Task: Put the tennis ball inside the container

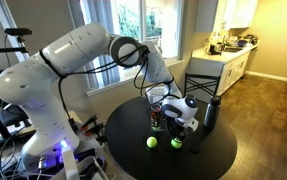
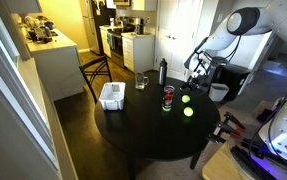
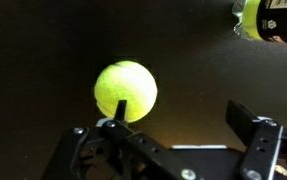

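Note:
Two yellow-green tennis balls lie on the round black table, in both exterior views (image 1: 151, 142) (image 1: 177, 143) (image 2: 186, 98) (image 2: 189, 111). The wrist view shows one tennis ball (image 3: 125, 90) just beyond my left fingertip, not between the fingers. My gripper (image 3: 179, 108) is open and empty, hovering low over the table near the balls (image 1: 187, 120) (image 2: 197, 78). The container (image 2: 111, 95), a small white tub, stands at the table's far side from the gripper. I can make it out in both exterior views.
A red can (image 2: 168, 97) stands next to the balls. A clear drinking glass (image 2: 141, 80) and a tall dark bottle (image 2: 163, 71) (image 1: 211, 112) stand near the table's edge. A labelled object (image 3: 268, 18) shows at the wrist view's upper right. Chairs and kitchen counters surround the table (image 1: 198, 160).

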{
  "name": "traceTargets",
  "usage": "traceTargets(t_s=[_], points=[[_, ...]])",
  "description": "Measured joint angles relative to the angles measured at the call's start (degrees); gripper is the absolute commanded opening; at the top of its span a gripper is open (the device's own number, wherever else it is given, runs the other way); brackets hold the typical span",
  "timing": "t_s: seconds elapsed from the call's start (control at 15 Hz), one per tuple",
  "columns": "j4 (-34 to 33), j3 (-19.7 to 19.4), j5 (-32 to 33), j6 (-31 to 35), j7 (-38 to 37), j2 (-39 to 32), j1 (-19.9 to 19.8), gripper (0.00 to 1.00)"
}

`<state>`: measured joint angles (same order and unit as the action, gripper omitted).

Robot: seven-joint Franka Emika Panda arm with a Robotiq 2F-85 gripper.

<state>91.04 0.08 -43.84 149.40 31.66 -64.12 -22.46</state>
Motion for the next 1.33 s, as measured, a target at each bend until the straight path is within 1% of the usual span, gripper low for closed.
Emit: traceTargets(t_s=[0.2,0.4,0.67,0.87,0.93,1.0,1.27,1.33], points=[[-3.20,-0.03,3.35,0.00,-3.94,-2.85,-0.31,1.00],[-5.03,-0.05,6.63,-0.01,-7.70,-5.35,-1.01,1.00],[-7.32,0.04,11.01,-0.02,-10.91,-8.11,-1.88,1.00],[-9.76,0.94,14.07,-0.08,-12.40,-9.82,-2.62,1.00],[-10.66,1.45,14.99,-0.10,-12.69,-10.29,-2.92,0.94],[-11.66,1.97,15.64,-0.16,-12.90,-10.80,-3.18,0.74],[-15.18,4.27,16.99,-0.37,-12.93,-12.80,-4.36,0.47],[-15.82,4.75,17.17,-0.38,-12.93,-13.22,-4.61,0.42]])
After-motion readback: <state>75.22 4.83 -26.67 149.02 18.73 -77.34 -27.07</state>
